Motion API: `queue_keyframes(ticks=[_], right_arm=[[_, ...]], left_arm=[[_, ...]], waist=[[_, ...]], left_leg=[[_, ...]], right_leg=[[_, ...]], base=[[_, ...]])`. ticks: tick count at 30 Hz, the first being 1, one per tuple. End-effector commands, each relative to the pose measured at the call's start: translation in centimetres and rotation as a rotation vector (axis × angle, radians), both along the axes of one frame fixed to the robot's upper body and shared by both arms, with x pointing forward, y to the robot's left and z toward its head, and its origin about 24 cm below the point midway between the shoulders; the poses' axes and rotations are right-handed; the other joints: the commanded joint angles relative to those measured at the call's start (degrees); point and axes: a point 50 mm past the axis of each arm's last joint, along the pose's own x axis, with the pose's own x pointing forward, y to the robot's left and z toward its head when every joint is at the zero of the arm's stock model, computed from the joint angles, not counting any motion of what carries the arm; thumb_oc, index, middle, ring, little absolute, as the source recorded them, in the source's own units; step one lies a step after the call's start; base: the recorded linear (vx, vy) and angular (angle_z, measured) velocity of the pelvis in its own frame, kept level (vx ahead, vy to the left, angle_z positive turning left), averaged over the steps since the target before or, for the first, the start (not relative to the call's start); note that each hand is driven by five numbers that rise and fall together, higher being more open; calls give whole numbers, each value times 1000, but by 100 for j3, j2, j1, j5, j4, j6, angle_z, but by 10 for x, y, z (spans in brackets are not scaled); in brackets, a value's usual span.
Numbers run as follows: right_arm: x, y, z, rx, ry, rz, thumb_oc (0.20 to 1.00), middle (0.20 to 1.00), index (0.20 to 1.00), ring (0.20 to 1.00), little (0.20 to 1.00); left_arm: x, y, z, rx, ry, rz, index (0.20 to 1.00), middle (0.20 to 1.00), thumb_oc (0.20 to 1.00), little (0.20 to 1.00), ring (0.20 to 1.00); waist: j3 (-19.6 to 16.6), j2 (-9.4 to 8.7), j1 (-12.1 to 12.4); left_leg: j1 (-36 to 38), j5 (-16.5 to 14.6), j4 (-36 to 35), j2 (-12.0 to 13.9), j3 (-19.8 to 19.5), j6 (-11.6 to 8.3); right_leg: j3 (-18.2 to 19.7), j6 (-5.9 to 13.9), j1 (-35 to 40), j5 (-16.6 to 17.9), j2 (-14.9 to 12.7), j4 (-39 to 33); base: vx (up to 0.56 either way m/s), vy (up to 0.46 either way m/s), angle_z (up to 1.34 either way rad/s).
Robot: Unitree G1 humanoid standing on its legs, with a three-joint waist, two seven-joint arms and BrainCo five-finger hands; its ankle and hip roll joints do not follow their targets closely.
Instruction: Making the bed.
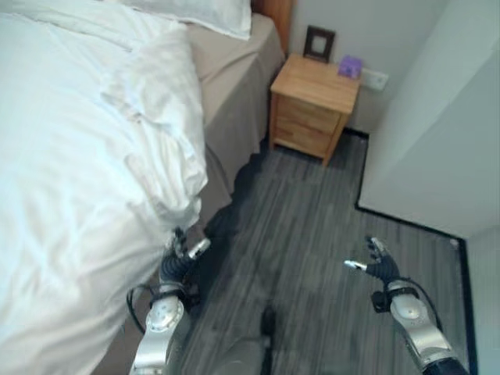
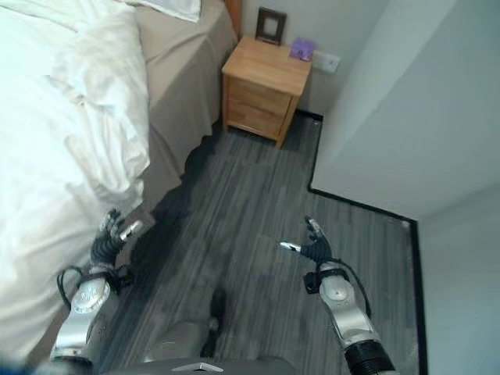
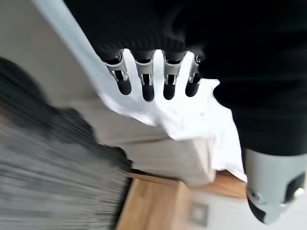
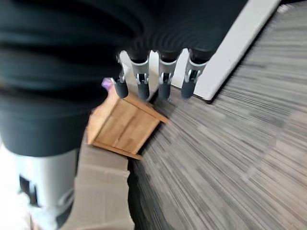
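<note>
- Two hands low in the eye views, nearest the camera, the right over grey wood-grain floor (image 1: 312, 234), the left at the bed's edge.
- Left hand (image 1: 181, 258) sits just beside the bed's near edge, below the hanging hem of the white duvet (image 1: 70, 156); fingers (image 3: 144, 81) straight and spread, holding nothing, thumb apart. Cannot tell whether the fingertips touch the cloth.
- Right hand (image 2: 312, 246) well apart from the bed, out over open floor; fingers (image 4: 165, 79) straight and loosely spread, empty.
- Bed (image 1: 234, 101) fills the robot's left side. Its long axis runs from near-left away to the far wall, head end far.
- Duvet lies along that same axis, bunched and wrinkled. Its floor-side edge is folded back on itself in a thick roll, with one lobe drooping over the side of the bed, just above the left hand.
- Beyond the roll, a beige sheet (image 2: 176, 70) shows bare on top of the mattress and hangs down the side.
- White pillow (image 1: 203, 14) at the far head end, resting on the sheet.
- Wooden headboard (image 1: 275, 16) behind the pillow.
- Wooden nightstand (image 1: 311, 105) near the bed's head corner, against the far wall; a dark picture frame (image 1: 319, 43) and a small purple object (image 1: 349, 66) stand on it.
- White wall socket (image 1: 374, 79) just past the nightstand.
- White wall panel (image 1: 437, 125) with a dark skirting line closes the right side.
</note>
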Motion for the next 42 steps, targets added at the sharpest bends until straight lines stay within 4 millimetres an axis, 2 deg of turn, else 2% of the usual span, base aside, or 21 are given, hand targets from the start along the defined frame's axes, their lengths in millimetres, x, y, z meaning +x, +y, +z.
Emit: queue_keyframes(ticks=[1, 6, 9, 10, 11, 16, 17, 19, 20, 22, 25, 28, 29, 30, 32, 34, 35, 36, 38, 40, 42], right_arm=[[10, 9, 14, -12, -80, 54, 1000, 1000, 1000, 1000, 1000], [6, 3, 12, 46, -73, 9, 1000, 1000, 1000, 1000, 1000], [2, 7, 6, 57, -51, 6, 1000, 1000, 1000, 1000, 1000], [2, 7, 6, 58, -51, 6, 1000, 1000, 1000, 1000, 1000], [2, 6, 5, 49, -47, 2, 1000, 1000, 1000, 1000, 1000], [0, 7, 4, 39, -40, 9, 1000, 1000, 1000, 1000, 1000], [2, 10, 6, 41, -48, 35, 1000, 1000, 1000, 1000, 1000], [3, 11, 8, 32, -54, 52, 1000, 1000, 1000, 1000, 1000], [11, 12, 18, 15, -93, 76, 1000, 1000, 1000, 1000, 1000], [18, 14, 31, 17, -150, 92, 1000, 1000, 1000, 1000, 1000], [39, 12, 65, -19, -273, 109, 1000, 1000, 1000, 1000, 1000], [45, 11, 83, -59, -335, 131, 1000, 1000, 1000, 1000, 1000], [46, 9, 93, -69, -376, 144, 1000, 1000, 1000, 1000, 1000], [46, 10, 93, -70, -376, 144, 1000, 1000, 1000, 1000, 1000], [48, 9, 113, -98, -452, 160, 1000, 1000, 1000, 1000, 1000], [48, 12, 116, -129, -468, 179, 1000, 1000, 1000, 1000, 1000], [45, 10, 128, -134, -527, 175, 1000, 1000, 1000, 1000, 1000], [44, 10, 128, -134, -526, 175, 1000, 1000, 1000, 1000, 1000], [46, 15, 131, -137, -532, 192, 1000, 1000, 1000, 1000, 1000], [50, 13, 156, -187, -623, 196, 1000, 1000, 1000, 1000, 1000], [52, 18, 170, -178, -679, 214, 1000, 1000, 1000, 1000, 1000]], left_arm=[[-13, 31, 24, 154, -67, 55, 1000, 1000, 1000, 1000, 1000], [-11, 39, 29, 171, -83, 77, 1000, 1000, 1000, 1000, 1000], [-10, 39, 29, 184, -78, 81, 1000, 1000, 1000, 1000, 1000], [-10, 39, 29, 184, -79, 81, 1000, 1000, 1000, 1000, 1000], [-8, 37, 31, 190, -92, 63, 1000, 1000, 1000, 1000, 1000], [-8, 32, 29, 197, -88, 31, 1000, 1000, 1000, 1000, 1000], [-13, 35, 27, 186, -81, 56, 1000, 1000, 1000, 1000, 1000], [-15, 36, 25, 171, -79, 67, 1000, 1000, 1000, 1000, 1000], [-14, 37, 30, 160, -105, 73, 1000, 1000, 1000, 1000, 1000], [-10, 37, 43, 173, -163, 66, 1000, 1000, 1000, 1000, 1000], [5, 33, 74, 159, -307, 43, 1000, 1000, 1000, 1000, 1000], [8, 38, 94, 142, -407, 69, 1000, 1000, 1000, 1000, 1000], [10, 39, 112, 174, -482, 73, 1000, 1000, 1000, 1000, 1000], [10, 39, 112, 174, -482, 73, 1000, 1000, 1000, 1000, 1000], [8, 38, 127, 116, -570, 56, 1000, 1000, 1000, 1000, 1000], [3, 41, 124, 133, -557, 71, 1000, 1000, 1000, 1000, 1000], [-7, 44, 133, 108, -614, 85, 1000, 1000, 1000, 1000, 1000], [-7, 44, 133, 108, -613, 85, 1000, 1000, 1000, 1000, 1000], [-8, 45, 129, 78, -607, 95, 1000, 1000, 1000, 1000, 1000], [-6, 42, 135, 10, -649, 71, 1000, 1000, 1000, 1000, 1000], [-3, 39, 139, -51, -690, 58, 1000, 1000, 1000, 1000, 1000]], waist=[[-44, -36, 58], [-7, -176, -114], [-84, -205, -203], [-90, -214, -201], [-137, -196, -301], [-315, -130, -414], [-451, 44, -467], [-465, 122, -459], [-314, 146, -364], [-104, 133, -224], [230, -20, 13], [103, -13, 23], [-31, 106, -99], [-25, 102, -97], [-230, 175, -186], [-291, 179, -148], [-346, 160, -228], [-347, 147, -247], [-283, 206, -299], [-116, 314, -385], [-91, 262, -340]], left_leg=[[632, -146, -583, 698, -7, -632], [1059, -509, -583, 851, -112, -903], [1404, -864, -583, 1069, -181, -1146], [1387, -851, -583, 1058, -179, -1145], [1571, -987, -583, 1138, -338, -1220], [1998, -1267, -583, 1435, -565, -1358], [2142, -945, -528, 1773, -557, -1496], [2007, -676, -173, 1884, -566, -1578], [1245, -151, 1231, 1821, -706, -1610], [807, 110, 1870, 1742, -779, -1457], [-192, -388, 2439, 1263, -312, -1289], [-273, -786, 1628, 832, 87, -1147], [-162, -605, 879, 826, 996, -1039], [-143, -593, 853, 819, 1001, -1038], [195, -586, 269, 901, 1850, -983], [370, -565, 59, 649, 1529, -891], [765, -508, -449, 612, 1615, -684], [783, -485, -494, 576, 1597, -664], [963, -556, -583, 509, 1343, -526], [1052, -538, -583, 693, 1040, -588], [1062, -559, -583, 739, 802, -702]], right_leg=[[-724, -213, 144, 1262, -543, -2239], [-970, -293, 8, 861, -245, -4511], [-580, -120, -148, 1427, -86, -6346], [-574, -121, -165, 1440, -95, -6346], [-59, -55, -433, 1531, -104, -6346], [169, -99, -329, 1681, -48, -6267], [90, -212, -232, 1597, 94, -6162], [42, -290, -123, 1534, 166, -6182], [-130, -521, 194, 1362, 215, -6252], [-171, -688, 368, 1206, 237, -6221], [-345, -773, 717, 950, 72, -6281], [-446, -721, 823, 855, 0, -6297], [-635, -718, 942, 644, 118, -6202], [-630, -717, 944, 636, 111, -6192], [-1017, -643, 1134, 315, 135, -5708], [-1129, -585, 1128, 271, 55, -5410], [-1413, -279, 732, 809, -227, -3957], [-1417, -253, 706, 779, -270, -3884], [-1295, -29, 325, 1421, -553, -3000], [-787, -56, -327, 1315, -470, -2378], [-648, -168, -344, 1080, -605, -2906]], base=[[539, 66, 56], [486, -104, 55], [550, -152, 31], [561, -168, 37], [355, -108, 43], [549, -274, 66], [345, -207, 33], [373, -328, 7], [270, -336, -8], [170, -331, 3], [208, -253, 1], [312, -44, -4], [315, -32, 25], [299, -45, 86], [370, -4, 119], [364, 102, 76], [312, 122, 39], [265, 96, 19], [137, 74, 69], [126, -71, 134], [158, -191, 149]])
